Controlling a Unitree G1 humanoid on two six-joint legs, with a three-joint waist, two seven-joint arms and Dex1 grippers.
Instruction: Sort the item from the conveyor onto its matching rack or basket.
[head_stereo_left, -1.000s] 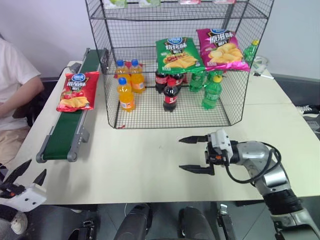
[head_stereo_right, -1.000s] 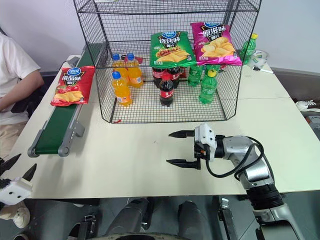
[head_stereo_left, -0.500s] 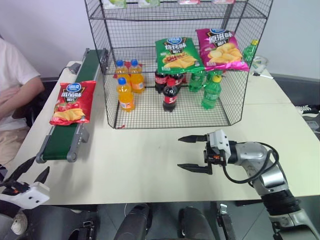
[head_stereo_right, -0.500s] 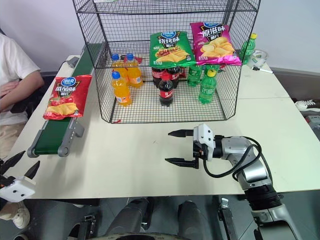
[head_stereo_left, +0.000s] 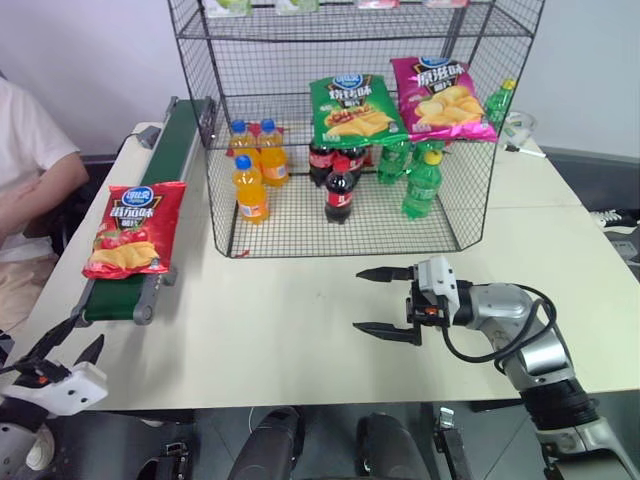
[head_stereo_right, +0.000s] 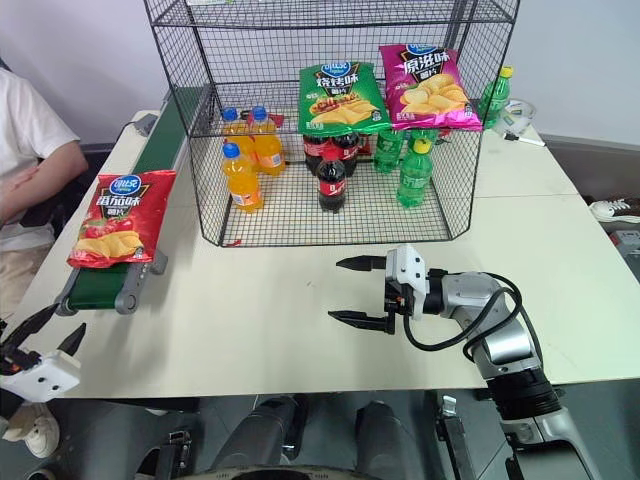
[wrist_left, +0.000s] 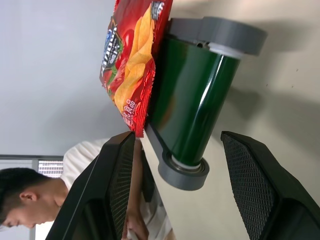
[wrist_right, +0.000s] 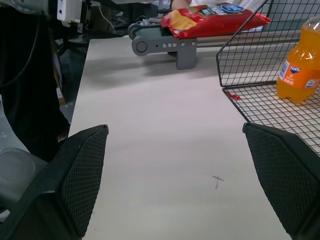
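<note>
The red crisp bag (head_stereo_left: 132, 229) lies flat on the dark-green conveyor (head_stereo_left: 178, 140), close to its near end and hanging over its left edge. My left gripper (head_stereo_left: 75, 338) hovers open off the table's near left corner, just short of the belt's end roller (wrist_left: 195, 105); the bag (wrist_left: 132, 60) is beyond its fingers (wrist_left: 112, 190). My right gripper (head_stereo_left: 368, 300) is open above the table's middle, pointing left, nothing between its fingers (wrist_right: 80, 175). The black wire rack (head_stereo_left: 470, 215) stands at the back of the table.
On the rack's shelf lie a green bag (head_stereo_left: 352, 105) and a magenta bag (head_stereo_left: 440, 95); orange bottles (head_stereo_left: 250, 185), cola bottles (head_stereo_left: 340, 188) and green bottles (head_stereo_left: 422, 185) stand below. A person (head_stereo_left: 25, 170) sits left of the conveyor. Bare table (head_stereo_left: 270, 320) lies between the grippers.
The red bag has travelled along the belt toward its near end. Both grippers have stayed open and roughly in place.
</note>
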